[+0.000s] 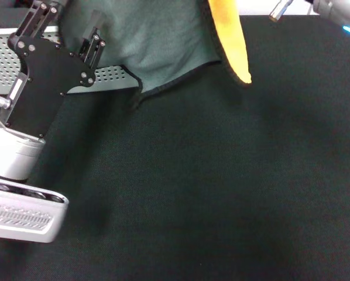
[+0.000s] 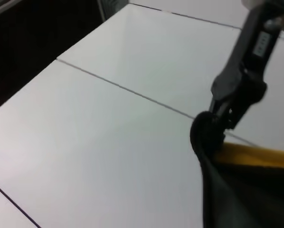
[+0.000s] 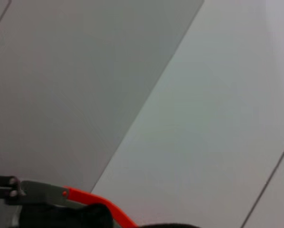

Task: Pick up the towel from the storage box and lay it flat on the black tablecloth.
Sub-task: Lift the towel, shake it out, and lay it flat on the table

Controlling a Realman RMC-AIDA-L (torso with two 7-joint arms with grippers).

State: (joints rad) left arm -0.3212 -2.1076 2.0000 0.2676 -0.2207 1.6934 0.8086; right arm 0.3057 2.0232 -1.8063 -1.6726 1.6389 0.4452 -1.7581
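The towel (image 1: 157, 41) hangs in the air at the back of the scene, grey-green side facing me, with a yellow fold (image 1: 233, 47) at its right edge. Its lower hem dangles just above the black tablecloth (image 1: 210, 187). My left gripper (image 1: 64, 14) is raised at the back left and sits part open in front of the towel's left part. In the left wrist view my right gripper (image 2: 213, 126) pinches a black-edged corner of the towel (image 2: 237, 194). The storage box (image 1: 5, 64) stands behind my left arm.
My right arm (image 1: 336, 12) reaches in at the back right corner. The left forearm and its grey wrist housing (image 1: 23, 211) lie over the tablecloth's left side. The cloth spreads wide across the front and right.
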